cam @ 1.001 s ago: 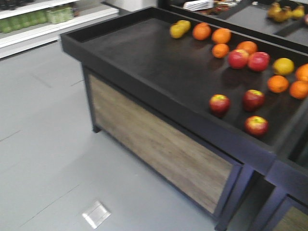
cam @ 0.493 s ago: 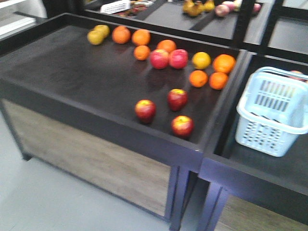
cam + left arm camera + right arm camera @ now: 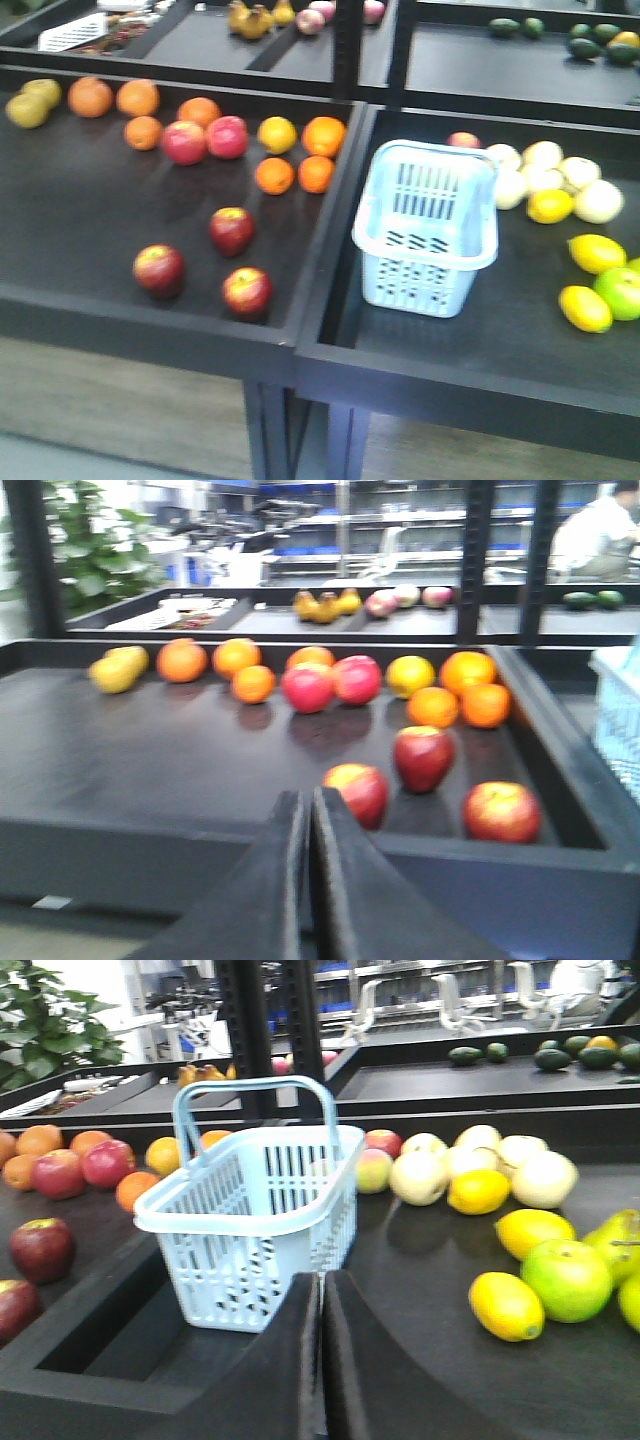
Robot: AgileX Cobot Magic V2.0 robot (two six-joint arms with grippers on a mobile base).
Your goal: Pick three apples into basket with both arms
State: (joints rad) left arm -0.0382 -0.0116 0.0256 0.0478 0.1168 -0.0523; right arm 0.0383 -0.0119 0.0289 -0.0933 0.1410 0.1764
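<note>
Left gripper (image 3: 308, 805): fingers pressed together, nothing between them. It sits low in the wrist view, in front of the near rim of the desk (image 3: 70, 215).

Right gripper (image 3: 320, 1282): also closed on nothing, pointing toward the near wall of the basket (image 3: 415, 285), apart from it.

Apples (image 3: 232, 230): three dark-red ones, all lying on the left section of the black desk in a loose triangle near its front right corner. One is at the back, the front-left apple (image 3: 158, 268) and the front-right apple (image 3: 246, 291) are closer to the rim. None touches another.

Basket: light blue with slotted sides. It stands upright in the right section of the desk, just beside the raised black divider that separates it from the apples. In the right wrist view one hoop handle is raised.

Behind the apples, two pink-red apples (image 3: 205, 140) lie side by side among scattered oranges (image 3: 300, 175).

Right of the basket are pale yellow round fruit (image 3: 545, 165), lemons (image 3: 585, 308) and a green apple (image 3: 620, 290).

The front view is slightly blurred.
</note>
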